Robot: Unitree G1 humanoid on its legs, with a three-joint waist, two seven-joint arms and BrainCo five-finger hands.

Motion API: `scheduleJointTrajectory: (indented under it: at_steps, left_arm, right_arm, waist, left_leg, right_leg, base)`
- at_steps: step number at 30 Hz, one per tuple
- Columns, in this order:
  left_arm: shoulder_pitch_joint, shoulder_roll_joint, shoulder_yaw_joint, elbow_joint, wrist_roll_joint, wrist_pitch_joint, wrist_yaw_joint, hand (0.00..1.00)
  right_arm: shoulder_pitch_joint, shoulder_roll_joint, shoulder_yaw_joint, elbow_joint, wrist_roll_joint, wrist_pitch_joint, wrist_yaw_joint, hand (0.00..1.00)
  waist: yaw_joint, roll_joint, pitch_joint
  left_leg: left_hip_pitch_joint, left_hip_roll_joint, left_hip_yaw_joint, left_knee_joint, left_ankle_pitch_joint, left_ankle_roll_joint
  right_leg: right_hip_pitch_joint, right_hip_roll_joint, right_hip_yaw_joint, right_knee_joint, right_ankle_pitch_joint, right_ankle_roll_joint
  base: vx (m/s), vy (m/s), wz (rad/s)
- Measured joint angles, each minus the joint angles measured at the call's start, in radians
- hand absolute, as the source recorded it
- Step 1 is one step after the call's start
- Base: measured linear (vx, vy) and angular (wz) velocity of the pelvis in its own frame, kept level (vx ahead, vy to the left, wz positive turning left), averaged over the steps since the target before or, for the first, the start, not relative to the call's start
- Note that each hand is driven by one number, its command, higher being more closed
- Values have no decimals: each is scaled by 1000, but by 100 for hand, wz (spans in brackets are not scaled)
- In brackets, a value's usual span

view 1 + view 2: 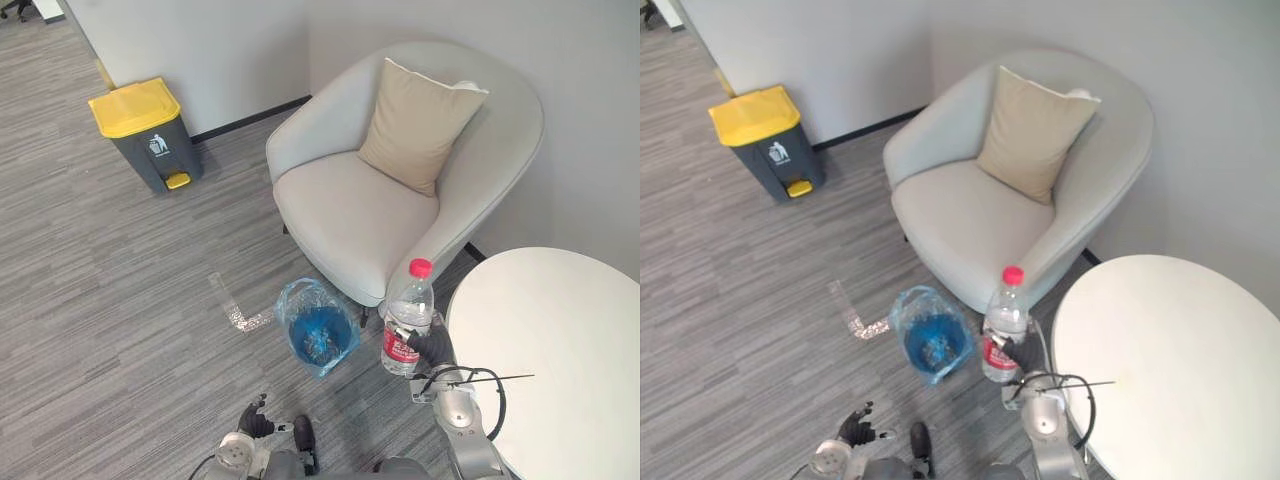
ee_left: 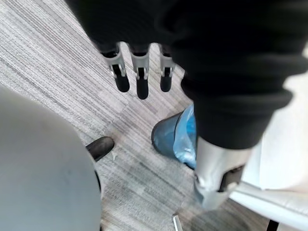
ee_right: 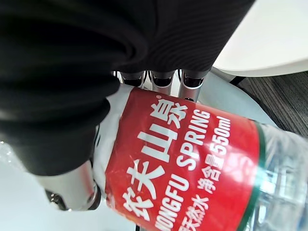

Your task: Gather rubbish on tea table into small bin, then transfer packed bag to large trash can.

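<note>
A clear plastic bottle (image 1: pixel 408 320) with a red cap and red label stands upright in my right hand (image 1: pixel 434 345), whose fingers curl round its lower part, just left of the round white tea table (image 1: pixel 560 350). The label (image 3: pixel 178 163) shows close up in the right wrist view. A small bin (image 1: pixel 318 330) lined with a blue bag sits on the floor to the bottle's left, with some rubbish inside. My left hand (image 1: pixel 254 418) hangs low near the floor with its fingers (image 2: pixel 139 77) straight. The small bin (image 2: pixel 175 137) also appears past them.
A grey armchair (image 1: pixel 370 200) with a beige cushion (image 1: pixel 415 120) stands behind the bin. A large grey trash can (image 1: pixel 148 132) with a yellow lid stands at the far left by the wall. Tape strips (image 1: pixel 235 305) mark the floor.
</note>
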Motion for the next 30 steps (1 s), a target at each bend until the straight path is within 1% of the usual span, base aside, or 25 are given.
scheduleJointTrajectory:
  at_steps: [1,2,3,4,5,7,8,9,10,11,13,14,15,17,18,19,20,25,26,27,28,29,30]
  left_arm:
    - [0,0,-1,2,-1,0,0,0]
    - [0,6,-1,8,-2,-1,2,0]
    - [1,13,1,12,-4,0,4,0]
    - [1,18,1,12,-12,0,10,0]
    - [0,18,3,12,-12,0,15,0]
    - [-1,19,11,15,-20,0,20,0]
    - [0,19,13,15,-20,-1,20,0]
    - [0,20,14,14,-20,-2,20,0]
    - [1,19,31,14,-20,-3,19,0]
    - [-1,17,46,15,-21,-1,21,0]
    - [8,-6,61,15,-22,-2,21,0]
    - [12,-10,66,15,-22,-2,21,0]
    - [16,-19,78,16,-22,-1,21,0]
    - [16,-21,78,19,-21,0,20,0]
    - [16,-21,78,23,-21,0,20,0]
    - [16,-21,77,24,-20,0,19,0]
    - [16,-19,77,24,-19,0,17,0]
    - [15,-17,77,31,-19,-1,18,0]
    - [12,-17,76,31,-20,-1,19,0]
    - [0,-17,76,31,-21,-2,19,0]
    - [-8,-19,76,31,-21,-3,20,0]
    - [-22,-20,76,31,-23,-3,21,0]
    - [-51,-20,77,31,-40,-3,23,0]
  right_arm:
    - [0,-1,0,3,-1,0,0,100]
    - [3,-2,0,10,-6,6,0,100]
    - [3,-2,0,18,-9,7,0,100]
    - [8,0,4,24,-26,7,0,100]
    - [9,-1,10,24,-27,7,1,100]
    - [11,-2,20,24,-28,7,3,100]
    - [11,-3,22,24,-27,7,5,100]
    - [10,-3,24,24,-27,7,7,100]
    - [11,-4,28,24,-27,8,8,100]
    - [9,-6,28,24,-26,8,9,100]
    - [12,-27,29,24,-25,9,11,100]
    - [12,-31,29,23,-25,9,13,100]
    - [12,-33,26,23,-24,9,16,100]
    - [9,-35,25,21,-24,9,19,100]
    - [7,-35,24,21,-25,9,19,100]
    - [8,-35,24,21,-25,9,20,100]
    - [7,-34,25,21,-28,9,21,100]
    - [-19,-39,42,37,-35,8,23,100]
    - [-48,-42,53,60,-36,6,22,100]
    - [-108,-53,79,112,-36,7,22,100]
    - [-135,-68,89,130,-37,7,22,100]
    - [-167,-77,100,146,-37,6,22,100]
    - [-222,-93,111,164,-37,6,20,100]
  waist:
    - [0,3,1]
    - [-4,12,-3]
    - [-13,10,1]
    - [-22,9,6]
    - [-23,10,7]
    - [-24,16,11]
    - [-23,9,7]
    - [-21,-1,4]
    - [-21,-18,-6]
    - [-17,-28,-11]
    - [-19,-1,-9]
    - [-17,2,-11]
    - [-16,16,-17]
    - [-17,20,-21]
    - [-16,24,-23]
    - [-17,25,-24]
    - [-16,23,-24]
    - [-17,24,-20]
    - [-18,26,-11]
    - [-17,35,6]
    - [-15,42,17]
    - [-12,52,37]
    - [-3,66,72]
  left_leg:
    - [-1,2,-1,0,0,0]
    - [10,4,-19,1,0,1]
    - [21,9,-43,7,-1,2]
    - [24,26,-60,12,-1,2]
    - [23,33,-70,15,-1,2]
    - [9,58,-109,39,-1,-5]
    - [-5,58,-118,54,-3,-10]
    - [-17,50,-129,66,-6,-15]
    - [-38,35,-141,89,-11,-22]
    - [-50,23,-161,109,-16,-27]
    - [-40,39,-179,108,-16,-37]
    - [-40,42,-183,106,-16,-38]
    - [-33,53,-193,102,-14,-42]
    - [-22,65,-205,91,-18,-52]
    - [-18,71,-206,90,-17,-60]
    - [-15,77,-209,90,-18,-61]
    - [-13,83,-209,90,-21,-65]
    - [-2,89,-209,80,-22,-65]
    - [-8,90,-208,87,-22,-65]
    - [-46,95,-209,134,-43,-70]
    - [-73,98,-209,166,-60,-67]
    - [-104,101,-209,201,-75,-65]
    - [-174,101,-209,261,-88,-63]
  right_leg:
    - [-26,-3,12,57,4,-5]
    - [-85,-6,51,186,19,-34]
    - [-122,2,87,250,15,-66]
    - [-134,27,113,253,-23,-54]
    - [-140,40,118,237,-35,-50]
    - [-148,81,139,125,-37,-41]
    - [-142,86,145,58,-26,-41]
    - [-144,84,152,15,-14,-49]
    - [-145,72,152,-33,-10,-52]
    - [-136,68,155,-57,14,-52]
    - [-108,79,122,-93,19,-56]
    - [-102,83,116,-103,26,-56]
    - [-72,93,94,-140,45,-56]
    - [-41,106,76,-177,71,-55]
    - [-31,112,73,-188,86,-70]
    - [-20,120,69,-196,92,-74]
    - [-11,128,67,-213,99,-75]
    - [-6,134,80,-211,109,-63]
    - [-12,134,81,-206,117,-64]
    - [-38,134,81,-187,126,-62]
    - [-58,134,81,-170,127,-61]
    - [-82,134,81,-148,127,-61]
    - [-145,128,81,-102,126,-62]
  base:
    - [-93,36,-2]
    - [-24,17,24]
    - [10,-14,53]
    - [46,-45,54]
    - [34,-61,52]
    - [30,-75,50]
    - [28,-84,54]
    - [44,-100,59]
    - [80,-168,66]
    - [101,-180,71]
    - [114,-141,42]
    - [148,-108,23]
    - [122,-85,20]
    - [179,-102,15]
    - [207,-97,4]
    - [251,-100,-2]
    - [206,-76,-2]
    - [149,-32,-1]
    - [57,13,-1]
    - [0,0,0]
    - [-3,33,4]
    - [-58,49,5]
    - [-74,50,5]
